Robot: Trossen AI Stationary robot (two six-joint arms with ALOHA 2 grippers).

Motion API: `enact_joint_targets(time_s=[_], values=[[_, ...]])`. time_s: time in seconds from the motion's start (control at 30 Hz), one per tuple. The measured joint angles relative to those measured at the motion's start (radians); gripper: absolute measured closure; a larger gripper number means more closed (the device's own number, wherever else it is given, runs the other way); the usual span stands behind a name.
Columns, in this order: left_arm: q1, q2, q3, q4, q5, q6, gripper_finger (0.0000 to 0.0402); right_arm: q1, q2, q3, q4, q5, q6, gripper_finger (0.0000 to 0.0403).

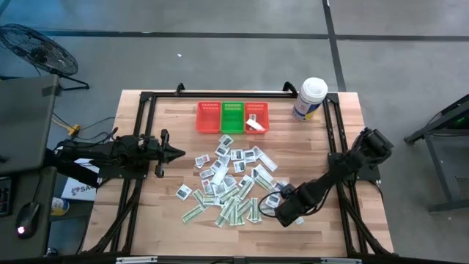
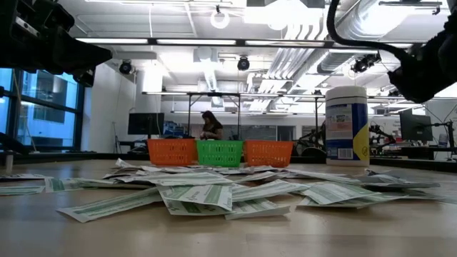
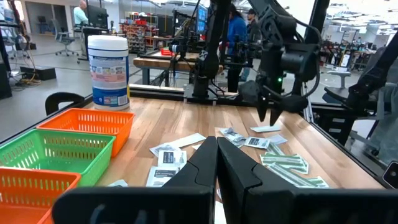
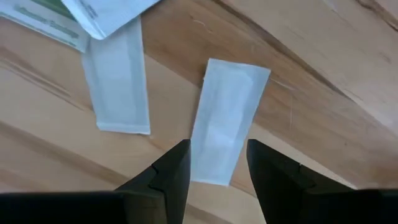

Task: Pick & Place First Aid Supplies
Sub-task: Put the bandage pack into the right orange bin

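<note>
**Fingers Poised Over a Plain White Strip**

A narrow white packet (image 4: 225, 121) lay flat on the wooden table (image 1: 330, 147), at the right edge of the scattered pile of packets (image 1: 231, 183), and my right gripper (image 4: 217, 171) hung just above it, pointing down. My two dark fingers (image 4: 171, 171) stood partly apart, with the packet's near end showing in the gap between them; they held nothing. A second white strip (image 4: 117, 84) lay just beside it, its far end tucked under a printed packet (image 4: 102, 15).

The pile itself, squarish white packets and green-and-white strips, spread across the middle of the table. Beyond it stood three small baskets in a row, touching: a red one (image 1: 208, 117), a green one (image 1: 233, 117) and another red one (image 1: 256, 117), the last holding something white. A big white tub with a blue label (image 1: 309, 99) stood near the far right corner.

My left gripper (image 1: 176, 153) waited well off to the left of the pile, its fingers pressed together and empty.
</note>
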Motion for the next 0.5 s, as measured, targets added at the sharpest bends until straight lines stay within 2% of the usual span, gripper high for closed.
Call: enact_joint_targets(time_s=[0.5], values=[[0.0,0.0,0.0,0.0,0.0,0.0,0.04,-0.001,0.081,0.005,0.043,0.009,0.017,0.0252]])
